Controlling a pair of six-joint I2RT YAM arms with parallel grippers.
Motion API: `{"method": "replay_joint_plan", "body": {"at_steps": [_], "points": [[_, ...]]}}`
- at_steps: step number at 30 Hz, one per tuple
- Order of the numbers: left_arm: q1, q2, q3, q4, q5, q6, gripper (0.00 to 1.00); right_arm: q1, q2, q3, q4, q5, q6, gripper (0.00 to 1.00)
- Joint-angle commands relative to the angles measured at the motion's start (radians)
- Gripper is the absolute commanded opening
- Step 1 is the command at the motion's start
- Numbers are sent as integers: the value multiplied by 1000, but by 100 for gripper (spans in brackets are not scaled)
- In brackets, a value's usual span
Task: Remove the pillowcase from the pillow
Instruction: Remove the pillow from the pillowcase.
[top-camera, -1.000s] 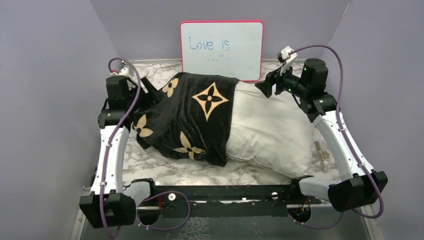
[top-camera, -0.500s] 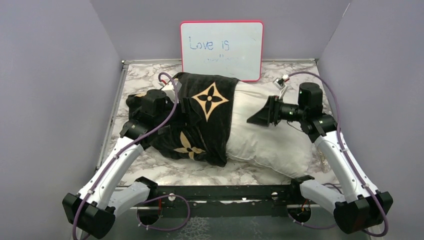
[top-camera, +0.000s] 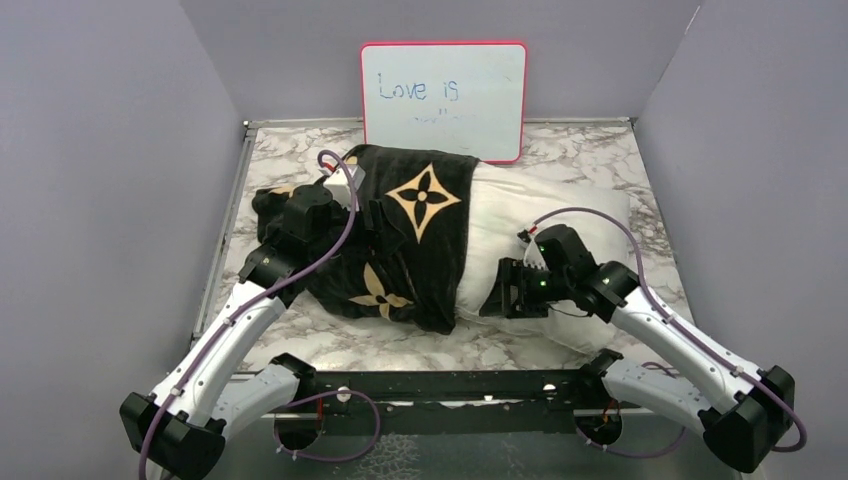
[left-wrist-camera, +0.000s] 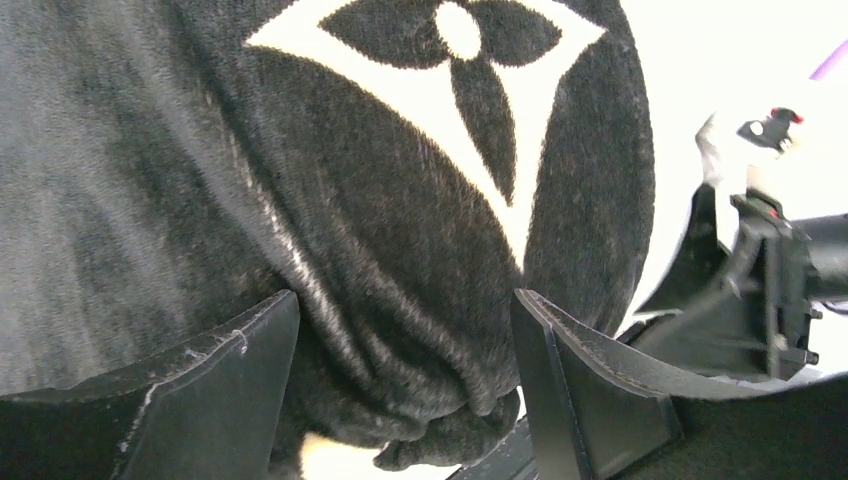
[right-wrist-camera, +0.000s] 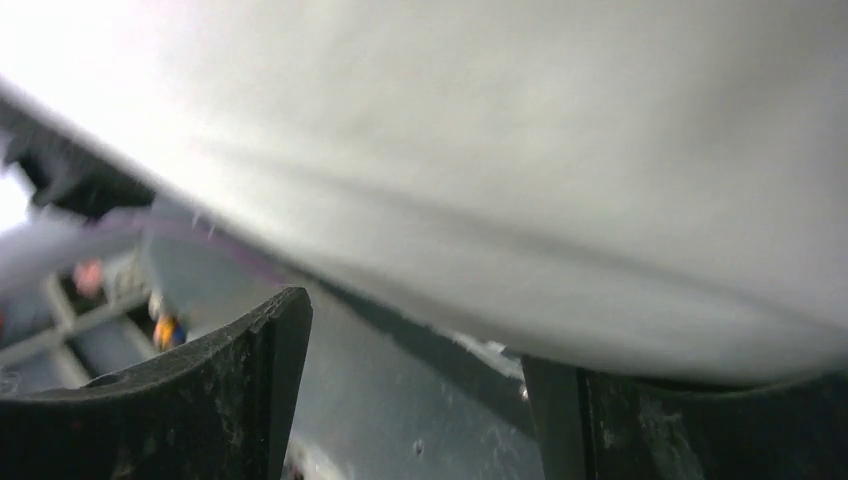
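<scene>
left gripper (left-wrist-camera: 400, 400): my fingers are spread wide with nothing pinched. a rumpled fold of the pillowcase (left-wrist-camera: 420, 230) bulges into the gap between them, and a tan diamond-star motif lies just beyond. from above, this hand sits on top of the covered end of the pillow, toward the table's left edge.

right gripper (right-wrist-camera: 420, 400): my fingers are also well apart, gripping nothing. the white pillow (right-wrist-camera: 560, 170) fills the wrist view above them and meets the far-side finger; i cannot tell whether the other finger touches it. from above, this hand is low against the pillow's near side, just right of the pillowcase's open hem.

the pillow lies across the middle of the table (top-camera: 350, 345), left to right. the pillowcase is still on, sleeving the left part, with its hem running far-to-near about mid-table. the right part is bare white, reaching toward the right edge.

whiteboard (top-camera: 443, 100): upright at the far edge, centred behind the pillow.
</scene>
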Motion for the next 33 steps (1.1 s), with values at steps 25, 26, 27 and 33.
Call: {"method": "replay_joint_plan", "body": {"at_steps": [25,26,27,33], "points": [[-713,138,-49,-25,-656,-126,79,0,141,143,222,724,-53,85],[-746,165,-36,-12,-698,-93,80,-1,133,140,222,731,-54,85],[-774,190,-22,6,-730,-57,80,0,126,137,222,736,-57,85],[-869,312,15,94,-868,204,84,-1,103,130,224,755,-66,85]]}}
